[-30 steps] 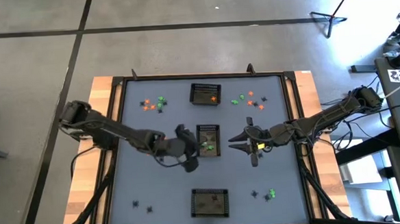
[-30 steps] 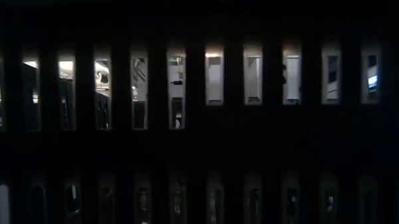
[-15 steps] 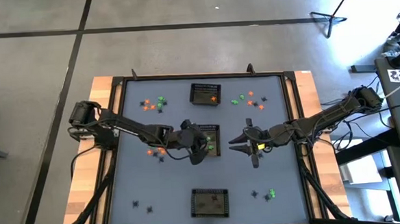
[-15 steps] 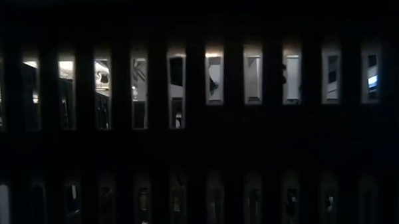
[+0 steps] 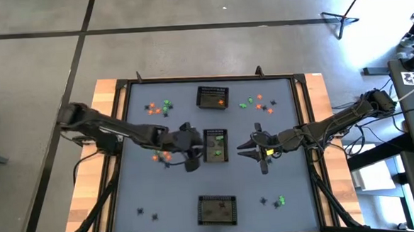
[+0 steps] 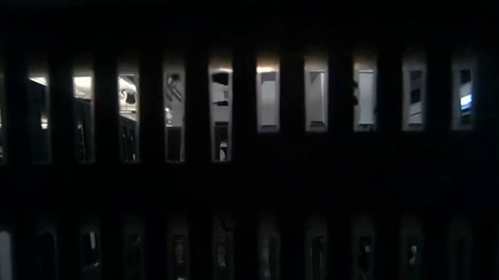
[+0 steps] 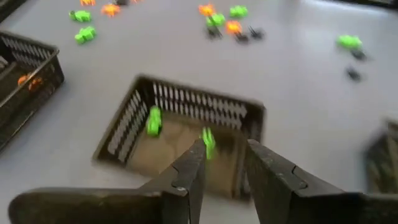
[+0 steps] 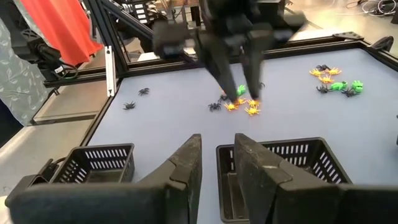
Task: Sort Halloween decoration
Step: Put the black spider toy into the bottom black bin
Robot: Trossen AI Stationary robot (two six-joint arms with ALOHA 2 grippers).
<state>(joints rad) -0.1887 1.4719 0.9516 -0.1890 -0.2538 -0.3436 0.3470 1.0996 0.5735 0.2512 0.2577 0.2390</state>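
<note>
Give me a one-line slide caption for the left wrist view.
Left hand, fingers slightly parted, hovers beside the middle mesh basket holding green trinkets.

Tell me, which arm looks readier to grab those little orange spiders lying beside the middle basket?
Probably the left. Its gripper hovers next to the small orange plastic spiders, while the right gripper sits to the right of the black mesh middle basket.

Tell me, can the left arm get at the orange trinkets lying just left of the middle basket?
Probably yes. The left gripper hangs right beside the orange trinkets, left of the middle basket, with only bare table between and nothing covering them.
</note>
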